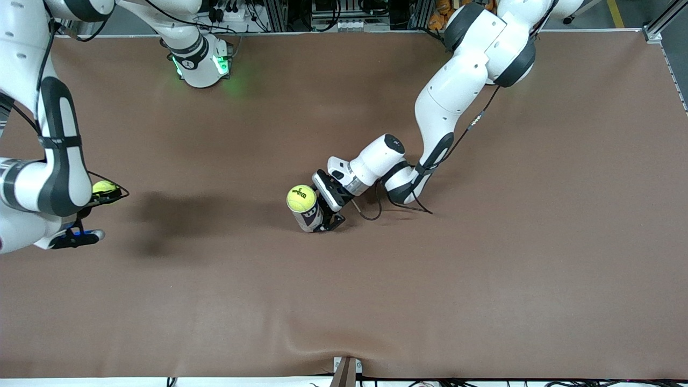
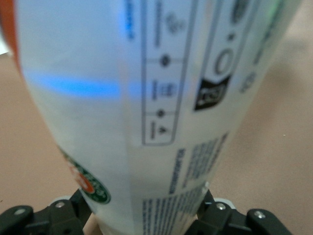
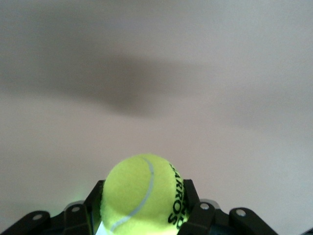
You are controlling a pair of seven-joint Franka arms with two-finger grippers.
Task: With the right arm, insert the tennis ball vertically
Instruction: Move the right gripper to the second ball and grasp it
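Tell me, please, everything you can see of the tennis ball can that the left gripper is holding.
The tennis ball can is a clear plastic tube with a printed label: black text, an orange edge and a green-and-red round logo. It stands about upright on the brown table, near the middle. The left gripper clamps its side low down, one finger on each side. A yellow tennis ball marked with dark lettering sits at its open top. Nothing else touches it.
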